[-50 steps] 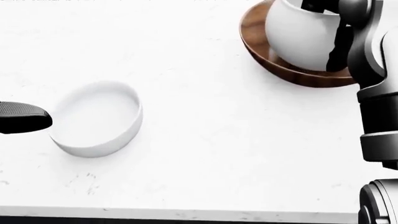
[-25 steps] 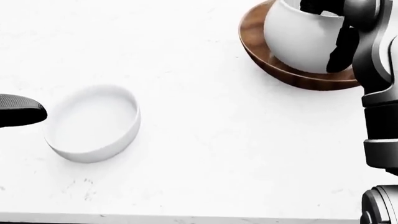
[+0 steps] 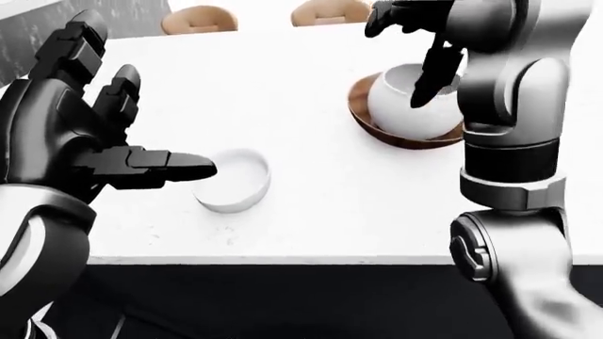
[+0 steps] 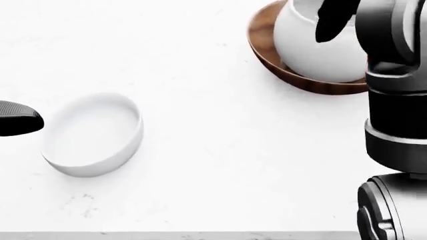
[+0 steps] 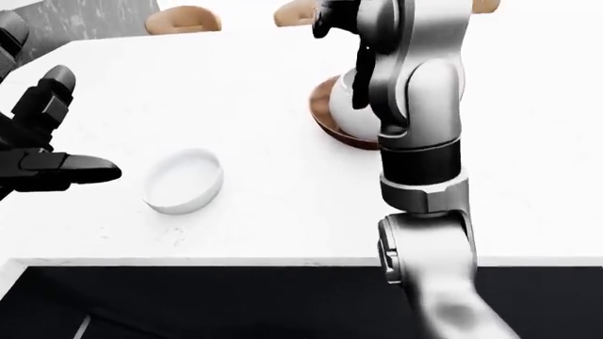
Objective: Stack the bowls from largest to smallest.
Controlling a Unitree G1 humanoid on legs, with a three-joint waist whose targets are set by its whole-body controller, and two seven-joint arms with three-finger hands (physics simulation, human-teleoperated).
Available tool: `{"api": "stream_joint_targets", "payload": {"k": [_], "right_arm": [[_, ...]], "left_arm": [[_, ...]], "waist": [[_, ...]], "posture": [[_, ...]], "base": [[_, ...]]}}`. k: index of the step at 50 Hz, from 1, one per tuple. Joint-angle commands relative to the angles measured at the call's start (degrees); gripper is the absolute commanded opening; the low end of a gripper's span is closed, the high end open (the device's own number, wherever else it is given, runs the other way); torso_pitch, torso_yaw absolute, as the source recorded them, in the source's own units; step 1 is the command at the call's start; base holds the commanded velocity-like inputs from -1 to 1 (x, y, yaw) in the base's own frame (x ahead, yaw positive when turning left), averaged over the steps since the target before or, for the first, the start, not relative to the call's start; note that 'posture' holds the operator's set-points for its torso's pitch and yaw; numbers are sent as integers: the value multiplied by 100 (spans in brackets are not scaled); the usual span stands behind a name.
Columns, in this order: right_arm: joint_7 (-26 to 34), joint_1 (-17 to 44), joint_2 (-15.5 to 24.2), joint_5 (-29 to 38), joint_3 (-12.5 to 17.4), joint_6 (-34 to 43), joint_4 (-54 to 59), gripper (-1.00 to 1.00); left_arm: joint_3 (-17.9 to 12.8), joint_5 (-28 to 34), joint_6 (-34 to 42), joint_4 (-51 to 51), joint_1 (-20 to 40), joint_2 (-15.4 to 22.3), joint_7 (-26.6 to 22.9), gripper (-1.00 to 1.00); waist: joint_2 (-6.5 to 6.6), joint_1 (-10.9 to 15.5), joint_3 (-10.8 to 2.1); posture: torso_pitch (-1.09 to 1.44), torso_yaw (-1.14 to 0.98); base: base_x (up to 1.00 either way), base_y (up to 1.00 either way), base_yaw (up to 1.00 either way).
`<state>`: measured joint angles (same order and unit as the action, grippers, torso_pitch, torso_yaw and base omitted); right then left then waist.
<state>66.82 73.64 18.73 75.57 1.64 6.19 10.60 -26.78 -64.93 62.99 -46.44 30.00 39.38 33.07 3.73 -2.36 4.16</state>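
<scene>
Standing over the white stone-look surface (image 4: 220,130), the robot has its right hand (image 3: 429,42) above the round white bowl (image 3: 410,106) that sits nested in the wide wooden bowl (image 3: 363,120); its fingers hang spread, one dark finger dipping near the white bowl's rim, closed on nothing. The left hand (image 3: 90,134) hovers with fingers splayed apart just left of the small shallow white bowl (image 4: 93,135), which rests alone on the surface, well apart from the nested pair. To my eye two bowls are stacked and the small one remains. Doing it well probably means the left fingers pinching the low wall at the rim, lifting level, and lowering it centred into the white bowl once the right hand is out of the way. The wooden bowl looks glossy brown with faint grain; the middle bowl is matte, deep and bulbous; the small one is a straight-walled, flat-bottomed dish, likely slick to grip.
</scene>
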Motion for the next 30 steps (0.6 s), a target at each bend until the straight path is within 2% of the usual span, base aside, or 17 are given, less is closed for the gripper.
{"api": "stream_joint_targets", "payload": {"k": [1, 5, 9, 13, 25, 30], "right_arm": [[91, 213, -300, -72, -66, 161, -396, 47], [368, 140, -1019, -24, -386, 301, -1090, 44], [461, 34, -1423, 103, -510, 262, -1384, 43], [286, -147, -1919, -8, -672, 94, -1569, 37], [-598, -1357, -2784, -171, -1122, -699, -1565, 25], [-628, -1764, -3055, -76, -1283, -921, -1706, 24]], "left_arm": [[-147, 47, -189, -15, 72, 107, -35, 100], [-300, 44, -261, -6, -88, 154, -129, 100], [-433, 21, -331, -4, -245, 188, -194, 100], [-658, -99, -390, -6, -439, 292, -230, 100], [-821, -38, -483, -32, -723, 281, -375, 100], [-832, 36, -500, -62, -792, 221, -432, 100]], "waist": [[3, 9, -129], [56, -7, -113], [96, -18, -97], [111, -24, -102], [178, -36, -164], [198, -50, -176]], "posture": [[0, 0], [0, 0], [0, 0], [0, 0], [0, 0], [0, 0]], "base": [[0, 0, 0], [0, 0, 0], [0, 0, 0], [0, 0, 0], [0, 0, 0], [0, 0, 0]]}}
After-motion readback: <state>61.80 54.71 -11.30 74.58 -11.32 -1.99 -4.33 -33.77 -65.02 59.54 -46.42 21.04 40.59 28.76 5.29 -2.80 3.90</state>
